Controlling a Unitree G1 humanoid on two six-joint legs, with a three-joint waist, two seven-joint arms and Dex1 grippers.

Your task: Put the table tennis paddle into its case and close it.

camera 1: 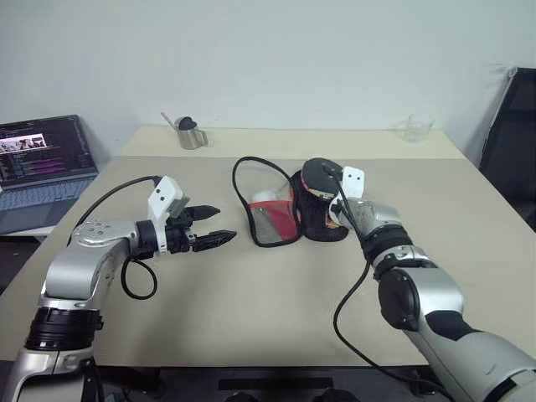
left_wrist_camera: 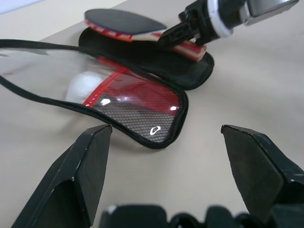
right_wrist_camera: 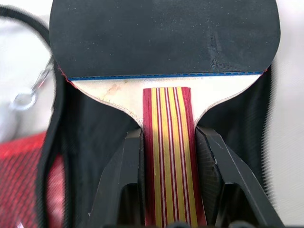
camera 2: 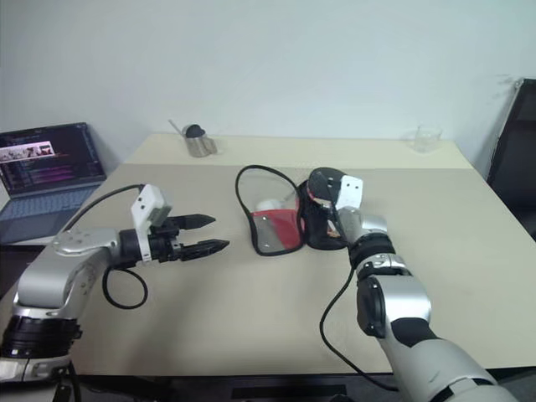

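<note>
holding the table tennis paddle (right_wrist_camera: 164, 42) by its striped handle, the right gripper (right_wrist_camera: 167, 166) has both black fingers clamped on the wood; the black rubber face hangs just above the open case (camera 1: 280, 213).

- item, case: lies unzipped near the middle of the table (camera 1: 251, 318), spread in two halves. black fabric half at 3 o'clock, directly under the paddle; clear-and-mesh half with red panel at 9 o'clock, flap folded out flat. its zip rim loops off toward 11 o'clock.
- item, white ball (left_wrist_camera: 83, 88): sits under the clear flap, inside the case's window half.
- item, left gripper (camera 1: 208, 226): at 9 o'clock of the case, fingers spread wide, holding nothing, pointing at the mesh flap and near it but apart.
- item, metal cup (camera 1: 191, 134): at 11 o'clock, far edge of table. clear glass (camera 1: 416, 127) at 1 o'clock. laptop (camera 1: 42, 167) off the table at 9 o'clock.

status, judged: case opened, paddle grasped and carried over the black half; whether it touches the fabric cannot be told. left: lay the paddle in, let go, fold the window half over, run the zip shut.
</note>
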